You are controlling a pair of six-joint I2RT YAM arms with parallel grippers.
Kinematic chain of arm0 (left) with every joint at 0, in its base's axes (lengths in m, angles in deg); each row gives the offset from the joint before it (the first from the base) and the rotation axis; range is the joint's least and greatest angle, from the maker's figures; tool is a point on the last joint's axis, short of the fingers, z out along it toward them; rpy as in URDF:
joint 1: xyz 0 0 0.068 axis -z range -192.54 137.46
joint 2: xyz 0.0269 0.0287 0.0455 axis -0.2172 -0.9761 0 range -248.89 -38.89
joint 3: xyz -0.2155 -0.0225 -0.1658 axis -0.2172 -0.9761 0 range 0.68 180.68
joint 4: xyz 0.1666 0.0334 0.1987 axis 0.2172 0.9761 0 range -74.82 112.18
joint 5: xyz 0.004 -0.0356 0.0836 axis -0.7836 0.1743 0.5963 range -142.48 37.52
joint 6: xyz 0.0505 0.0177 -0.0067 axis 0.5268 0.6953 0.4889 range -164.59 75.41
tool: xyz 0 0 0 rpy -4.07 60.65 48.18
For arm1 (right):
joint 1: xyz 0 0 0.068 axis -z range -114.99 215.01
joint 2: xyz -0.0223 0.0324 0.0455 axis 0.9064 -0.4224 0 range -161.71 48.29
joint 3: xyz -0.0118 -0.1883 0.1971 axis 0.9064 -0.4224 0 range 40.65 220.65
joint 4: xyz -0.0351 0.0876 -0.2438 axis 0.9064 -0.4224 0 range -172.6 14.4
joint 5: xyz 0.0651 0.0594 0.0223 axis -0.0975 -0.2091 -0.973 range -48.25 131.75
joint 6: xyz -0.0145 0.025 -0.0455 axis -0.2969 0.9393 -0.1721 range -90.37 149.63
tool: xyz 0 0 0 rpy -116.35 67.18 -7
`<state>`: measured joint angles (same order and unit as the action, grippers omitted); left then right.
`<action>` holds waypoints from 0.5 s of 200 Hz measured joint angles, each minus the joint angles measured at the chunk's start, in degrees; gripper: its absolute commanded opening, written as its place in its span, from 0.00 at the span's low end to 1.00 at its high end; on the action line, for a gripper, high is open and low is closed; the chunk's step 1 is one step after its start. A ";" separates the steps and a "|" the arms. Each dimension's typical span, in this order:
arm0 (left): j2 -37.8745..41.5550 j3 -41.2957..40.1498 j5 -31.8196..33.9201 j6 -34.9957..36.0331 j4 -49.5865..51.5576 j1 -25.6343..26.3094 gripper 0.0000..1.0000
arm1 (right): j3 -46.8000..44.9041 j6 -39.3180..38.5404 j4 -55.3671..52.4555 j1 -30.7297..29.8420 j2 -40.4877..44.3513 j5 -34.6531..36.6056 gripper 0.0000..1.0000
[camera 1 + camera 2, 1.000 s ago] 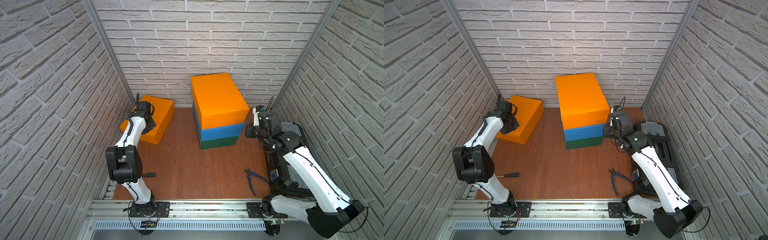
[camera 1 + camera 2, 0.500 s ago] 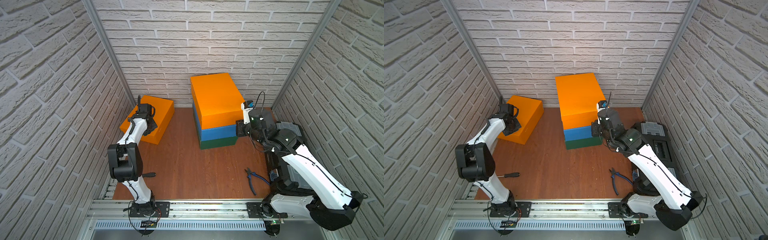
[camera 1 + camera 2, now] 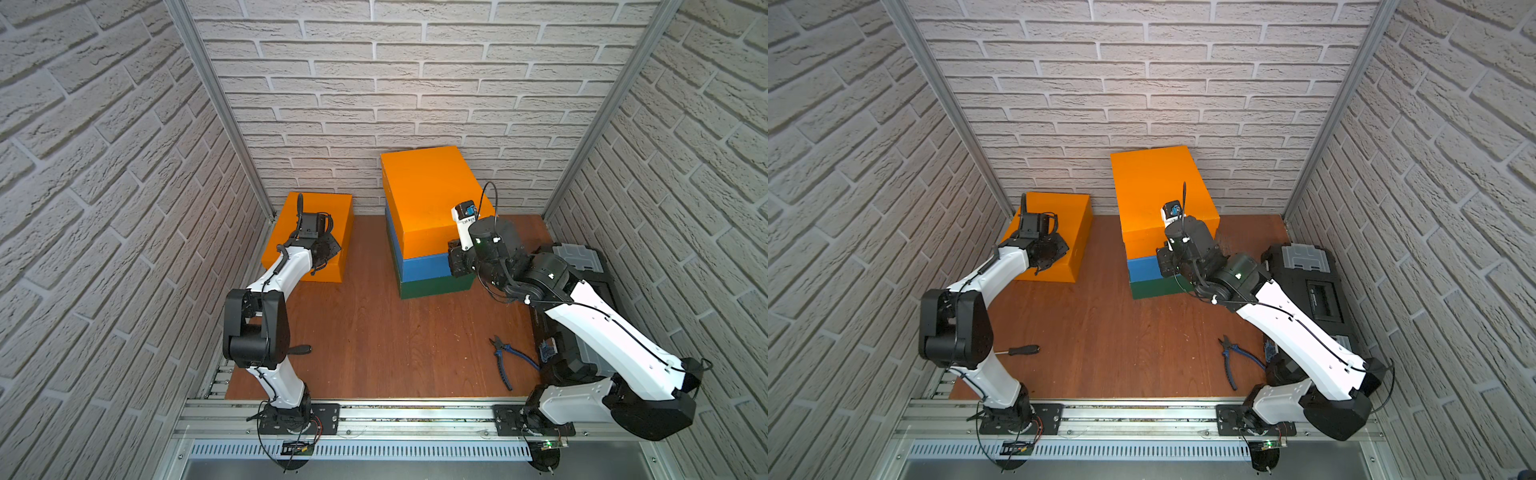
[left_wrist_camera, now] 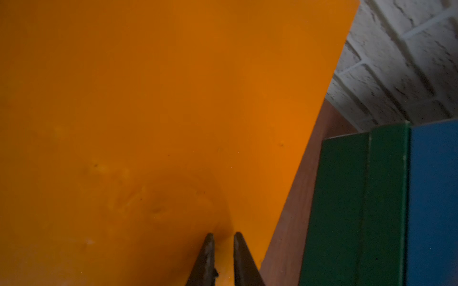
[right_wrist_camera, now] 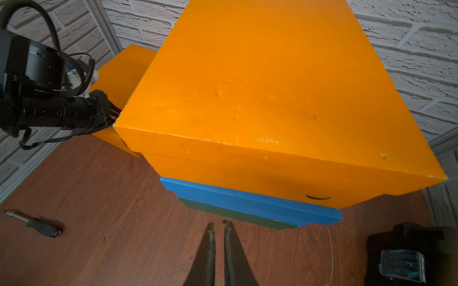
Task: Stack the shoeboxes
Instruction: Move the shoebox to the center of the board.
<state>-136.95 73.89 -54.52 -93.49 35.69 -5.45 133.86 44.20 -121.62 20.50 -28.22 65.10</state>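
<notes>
As left fingers overlie lone orange shoebox, near its edge

No legible text, brand or number in any view. The stacked orange shoebox, blue shoebox, green shoebox and lone orange shoebox have plain faces with no print. The black tool case has a recessed front panel with a faint mark, too small to read.
</notes>
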 measured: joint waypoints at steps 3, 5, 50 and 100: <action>0.04 -0.15 -0.52 -0.28 -0.22 0.22 0.18 | 0.02 -0.04 0.07 -0.22 0.00 0.00 0.12; 0.11 -0.24 -0.90 -0.48 -0.39 0.39 0.18 | 0.02 -0.07 0.11 -0.31 0.00 0.00 0.12; 2.86 -3.63 -5.77 -4.31 -1.53 6.38 0.18 | 0.39 -0.66 0.87 -3.02 -0.24 -0.52 0.13; 10.34 -12.55 -6.91 -9.20 -4.33 11.34 0.18 | 0.98 -1.40 2.25 -4.83 -2.75 -4.46 0.14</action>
<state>-126.62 61.34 -61.43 -102.69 31.36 5.89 134.84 42.80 -119.37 15.67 -30.97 60.65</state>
